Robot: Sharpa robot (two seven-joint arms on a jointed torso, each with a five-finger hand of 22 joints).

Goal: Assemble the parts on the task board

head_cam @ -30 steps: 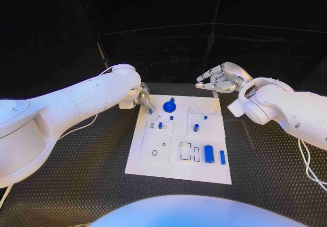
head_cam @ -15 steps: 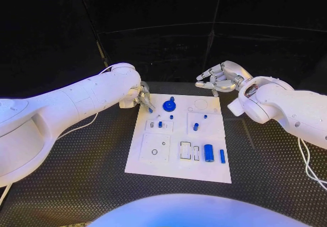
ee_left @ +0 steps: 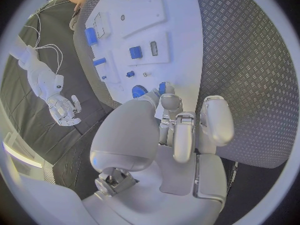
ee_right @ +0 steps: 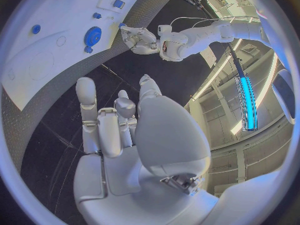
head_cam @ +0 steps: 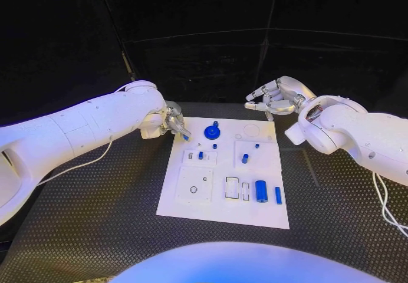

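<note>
your left hand [head_cam: 174,125] sits at the far left corner of the task board [head_cam: 223,212], and a small blue part [head_cam: 186,137] shows right at its fingertips, over the board's edge. from the left wrist view that blue part [ee_left: 162,88] sits between the tips of the curled fingers [ee_left: 170,103], so you are pinching it. your right hand [head_cam: 273,98] hangs off the board past its far right corner, above the black table [head_cam: 102,224], fingers loosely spread and bent with nothing in them.

on the board, a round blue part with a short stem [head_cam: 213,133] lies near the far edge, just beside your left hand. a small blue peg [head_cam: 200,156] stands in the left middle block, another blue part [head_cam: 244,158] in the right middle block. near the front right, a blue cylinder [head_cam: 261,191] and a slim blue bar [head_cam: 277,195] lie side by side, close but apart.
</note>
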